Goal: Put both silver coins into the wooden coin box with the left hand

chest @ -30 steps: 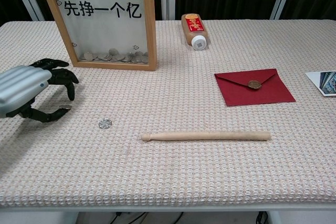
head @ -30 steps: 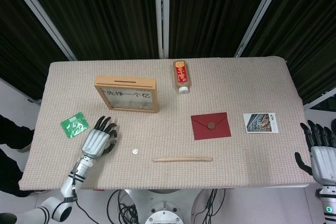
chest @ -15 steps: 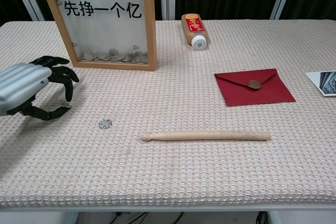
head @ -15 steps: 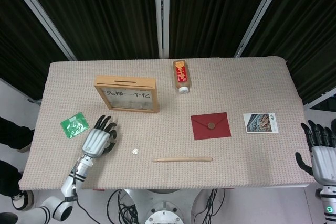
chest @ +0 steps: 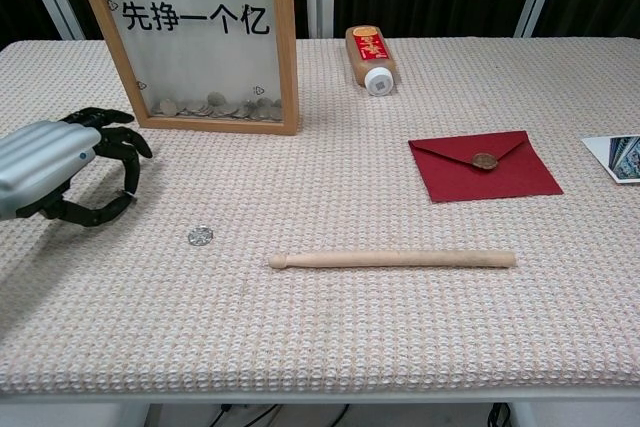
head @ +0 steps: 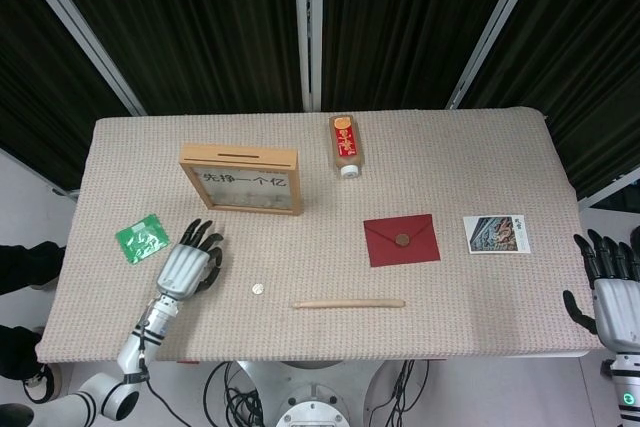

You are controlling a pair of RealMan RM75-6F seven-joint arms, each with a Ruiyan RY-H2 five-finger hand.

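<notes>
The wooden coin box (head: 240, 179) stands upright at the back left, its slot on top; through its clear front (chest: 205, 47) several coins show at the bottom. One silver coin (head: 258, 288) lies flat on the cloth (chest: 200, 236), right of my left hand (head: 188, 267). That hand (chest: 60, 162) sits low over the table in front of the box, fingers curled, with a fingertip meeting the thumb on a small silvery bit that looks like the second coin. My right hand (head: 610, 292) hangs beyond the table's right edge, fingers spread and holding nothing.
A wooden stick (chest: 390, 260) lies across the front middle. A red envelope (chest: 485, 167), a picture card (head: 495, 233), a lying bottle (chest: 370, 57) and a green packet (head: 141, 238) are spread over the table.
The left hand's fingers have curled down until a fingertip meets the thumb. The loose coin and the right hand have not moved.
</notes>
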